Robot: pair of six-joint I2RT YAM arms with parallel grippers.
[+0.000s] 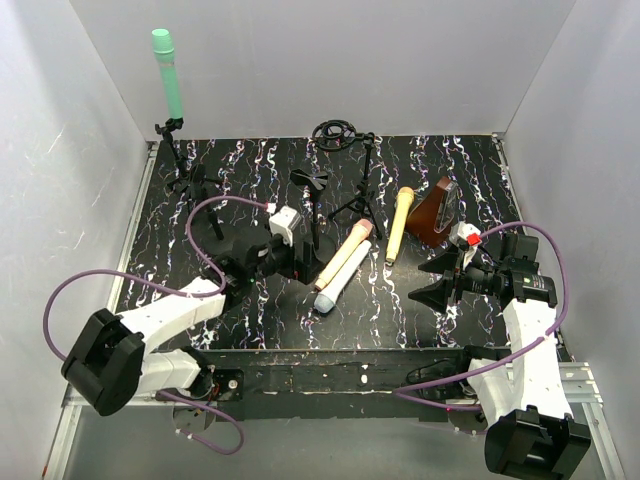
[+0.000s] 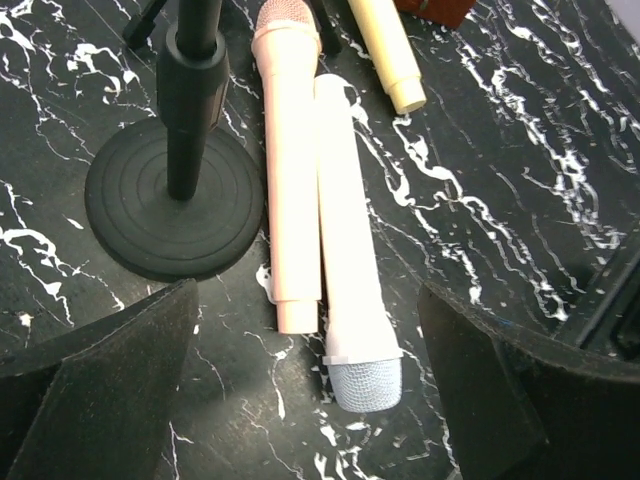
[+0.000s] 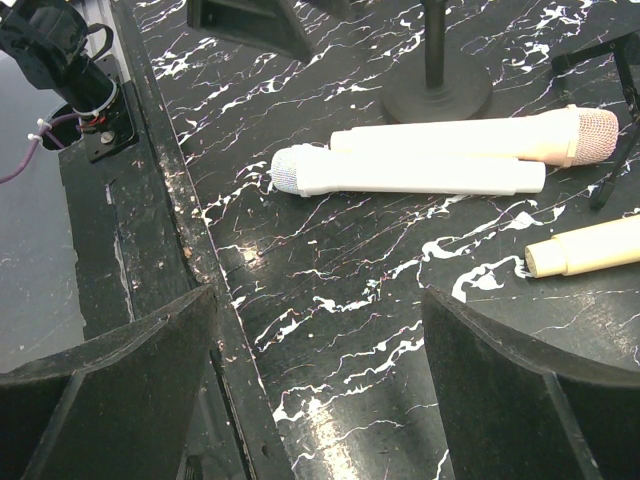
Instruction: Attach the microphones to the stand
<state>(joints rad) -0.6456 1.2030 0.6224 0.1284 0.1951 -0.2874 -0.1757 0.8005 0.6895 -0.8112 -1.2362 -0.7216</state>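
Bench (image 1: 260, 325): black top with white streaks, with white walls (image 1: 300, 60) on three sides.
Green mic (image 1: 166, 72): upright with its head on top, clipped in the corner stand (image 1: 178, 160) at the back left of the bench.
Pink mic (image 1: 346, 253): flat in the middle of the bench, head pointing to the back.
White mic (image 1: 340, 284): flat, lying along the pink mic and touching it, head pointing to the near edge.
Yellow mic (image 1: 399, 226): flat, just right of the pink mic but apart from it, head to the back, near the brown wedge (image 1: 436, 212).
Round-base stand (image 1: 316, 215): upright, its base just left of the pink mic.
Tripod stand (image 1: 362, 190): upright, behind the pink mic.
Left hand (image 1: 298, 266): jaws wide apart and gripping nothing. It is low over the bench, just beside the pink and white mics. In its wrist view both mics lie ahead, between the two fingers.
Right hand (image 1: 428, 282): jaws wide apart and gripping nothing. It is on the right side of the bench, pointing left, well apart from the mics.
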